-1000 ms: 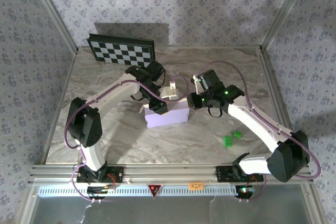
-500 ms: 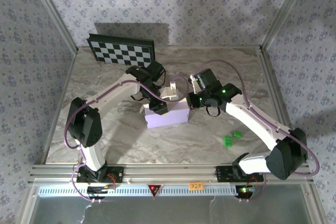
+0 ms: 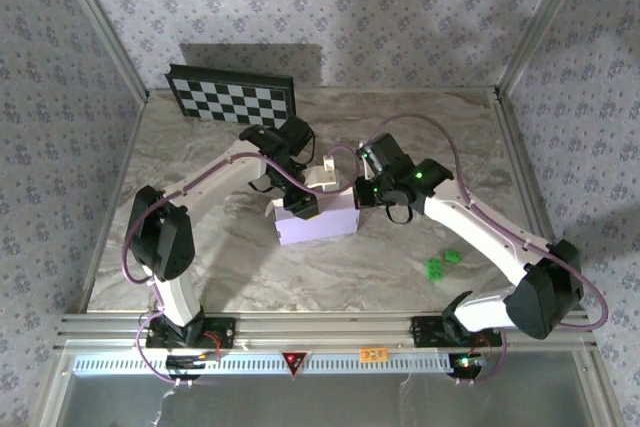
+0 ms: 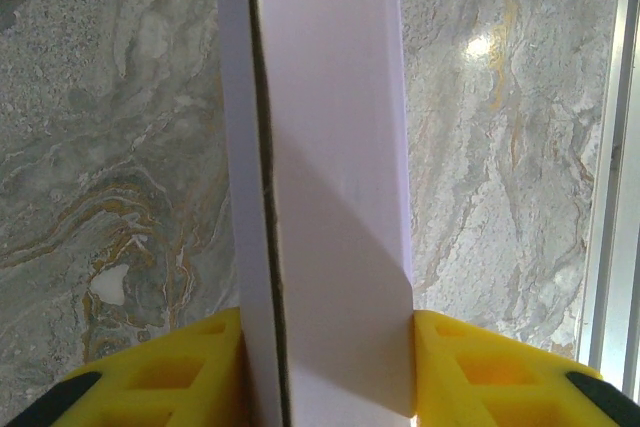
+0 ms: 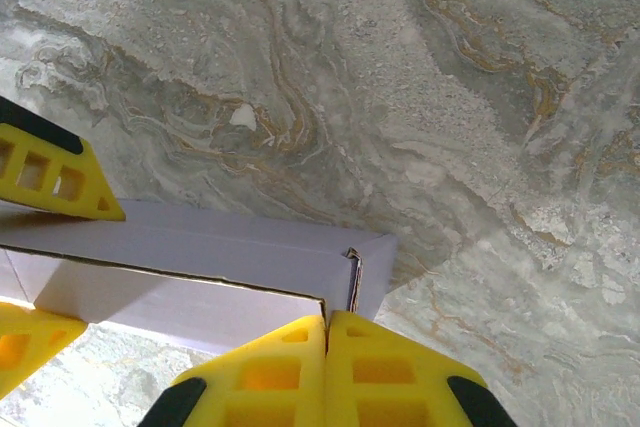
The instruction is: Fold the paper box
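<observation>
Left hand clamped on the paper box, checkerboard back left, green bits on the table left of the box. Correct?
Not quite. The green bits lie right of the paper box, as the top external view shows. The left hand clamp and checkerboard spot are right.

Marble-patterned table (image 3: 260,277) in grey and tan, enclosed by pale floral-wallpapered walls (image 3: 330,7) and slanting aluminium posts (image 3: 96,15), with a black-and-white checkerboard panel (image 3: 232,97) at its back edge casting a dark shadow behind and an aluminium rail (image 3: 330,325) along the front.
</observation>
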Controlling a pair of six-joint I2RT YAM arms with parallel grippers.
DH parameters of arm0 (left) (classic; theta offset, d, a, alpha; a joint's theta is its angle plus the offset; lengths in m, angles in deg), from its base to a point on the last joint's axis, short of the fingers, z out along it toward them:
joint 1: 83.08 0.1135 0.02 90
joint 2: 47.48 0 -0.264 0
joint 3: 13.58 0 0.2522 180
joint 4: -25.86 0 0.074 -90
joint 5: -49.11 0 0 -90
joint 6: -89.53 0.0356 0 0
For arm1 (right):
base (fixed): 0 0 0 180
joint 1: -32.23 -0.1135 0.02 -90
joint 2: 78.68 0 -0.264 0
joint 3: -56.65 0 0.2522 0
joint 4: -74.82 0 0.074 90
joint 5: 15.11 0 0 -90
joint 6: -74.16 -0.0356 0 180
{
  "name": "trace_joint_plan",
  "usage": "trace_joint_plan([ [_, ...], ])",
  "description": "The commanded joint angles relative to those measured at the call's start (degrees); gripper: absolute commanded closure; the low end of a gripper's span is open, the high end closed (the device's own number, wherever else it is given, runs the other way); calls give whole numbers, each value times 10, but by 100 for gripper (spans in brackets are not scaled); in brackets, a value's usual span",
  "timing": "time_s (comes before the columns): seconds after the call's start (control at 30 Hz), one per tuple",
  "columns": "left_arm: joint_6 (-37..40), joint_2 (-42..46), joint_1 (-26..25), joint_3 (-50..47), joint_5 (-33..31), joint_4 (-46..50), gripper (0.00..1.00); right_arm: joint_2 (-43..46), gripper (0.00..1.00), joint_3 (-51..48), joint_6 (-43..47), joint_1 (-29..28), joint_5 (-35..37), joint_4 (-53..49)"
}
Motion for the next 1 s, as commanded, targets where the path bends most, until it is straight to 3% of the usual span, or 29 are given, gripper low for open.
trace_joint_plan([
  [0.0,3,-12,-8,11,1,17,61,-5,98,14,-27,-17,-7,8],
  [0.6,0,-7,-8,7,-37,2,61,38,99,-78,21,-46,70,58],
  [0.97,-19,0,-8,7,-70,-40,59,51,99,-113,10,-52,64,103],
])
